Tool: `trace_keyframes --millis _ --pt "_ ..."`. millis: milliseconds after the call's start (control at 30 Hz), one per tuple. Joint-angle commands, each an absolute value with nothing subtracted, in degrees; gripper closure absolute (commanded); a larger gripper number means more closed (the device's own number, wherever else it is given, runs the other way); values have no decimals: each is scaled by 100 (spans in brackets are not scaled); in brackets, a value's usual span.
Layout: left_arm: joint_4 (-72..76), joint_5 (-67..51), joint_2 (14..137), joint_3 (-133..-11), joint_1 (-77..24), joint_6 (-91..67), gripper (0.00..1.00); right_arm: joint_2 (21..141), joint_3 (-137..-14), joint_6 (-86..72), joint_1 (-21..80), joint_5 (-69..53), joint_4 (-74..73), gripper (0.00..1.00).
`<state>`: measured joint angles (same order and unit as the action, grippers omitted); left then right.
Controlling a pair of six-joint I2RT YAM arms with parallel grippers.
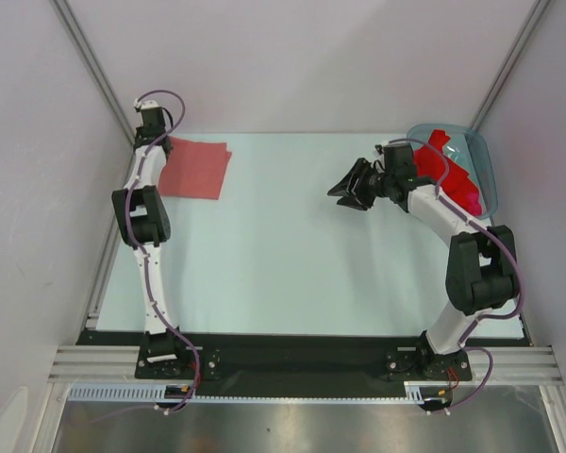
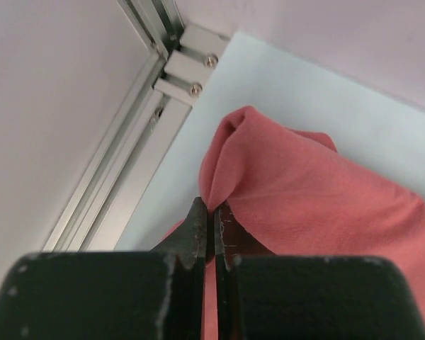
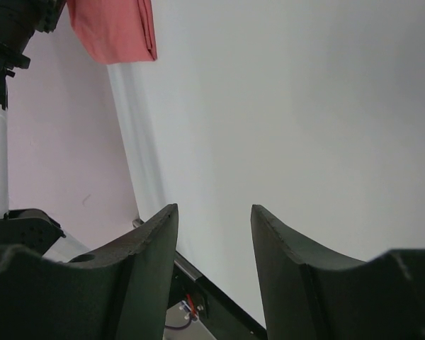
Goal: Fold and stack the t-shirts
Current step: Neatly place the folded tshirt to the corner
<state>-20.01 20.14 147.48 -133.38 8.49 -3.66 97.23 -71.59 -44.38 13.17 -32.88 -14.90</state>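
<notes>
A folded salmon-pink t-shirt (image 1: 198, 170) lies at the far left corner of the table. My left gripper (image 1: 163, 144) is at its far left edge. In the left wrist view the gripper (image 2: 214, 209) is shut on a pinched-up fold of the salmon-pink shirt (image 2: 319, 198). Brighter red t-shirts (image 1: 453, 175) lie bunched in the bin at the far right. My right gripper (image 1: 344, 189) is open and empty above the table, just left of the bin; the right wrist view shows it (image 3: 214, 212) with nothing between its fingers, and the pink shirt (image 3: 117, 28) far off.
A translucent blue-grey plastic bin (image 1: 488, 165) stands at the far right corner. An aluminium frame rail (image 2: 120, 163) runs along the table's left edge beside the left gripper. White walls close three sides. The left arm (image 3: 7, 28) shows in the right wrist view.
</notes>
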Motion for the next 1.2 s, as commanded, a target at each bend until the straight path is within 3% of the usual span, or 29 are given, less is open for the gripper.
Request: trace_keyframes --millis 0,800,867,900,1033,1100,1167 --pt "-1477 2355 14941 -13956 958 -1019 100 9826 -7277 -4473 1380 -3208 -1275 48" --pt "-1275 2531 15038 -14080 1046 -1802 100 10169 -7585 -4491 1441 -3146 -1275 48" --pt "-1309 2601 15029 -14071 1028 -1810 90 10169 -7594 -4517 1450 -3155 -1283 47" --pt "-1353 2645 15003 -14054 1046 -1837 68 10169 -7602 -4518 1459 -3155 -1275 47" --pt "-1433 2777 14741 -13704 1046 -1802 52 10143 -7699 -4448 1476 -3155 -1493 47" --pt "-1415 2935 14512 -13466 1028 -1802 36 10064 -7734 -4395 1477 -3173 -1582 47" --pt "-1328 2988 14099 -13036 1011 -1732 34 9976 -7752 -4342 1477 -3182 -1766 47"
